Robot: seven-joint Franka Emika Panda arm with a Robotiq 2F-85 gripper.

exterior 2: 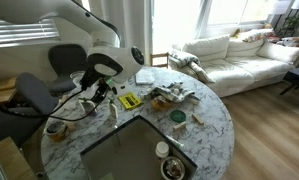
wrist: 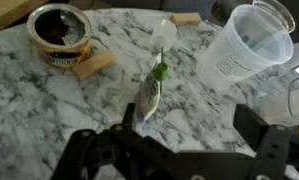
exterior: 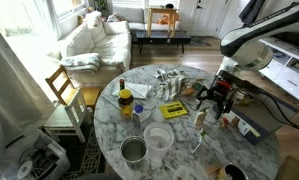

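Nearest the wrist camera sits the gripper (wrist: 169,148), its two black fingers (wrist: 84,150) spread wide and pinching nothing. Between them, standing upright on the marble table (wrist: 49,115), is a slim bottle (wrist: 151,90) with a green band. It points upward, cap end on top, and looks clear of both fingers. A round tin (wrist: 59,35) with dark contents stands at 10 o'clock from the bottle, with a small wooden block (wrist: 94,65) just beside the tin. At 2 o'clock is a clear plastic cup (wrist: 244,45). In an exterior view the arm (exterior: 259,40) bends down over the round table — the gripper well above the marble near its rim.
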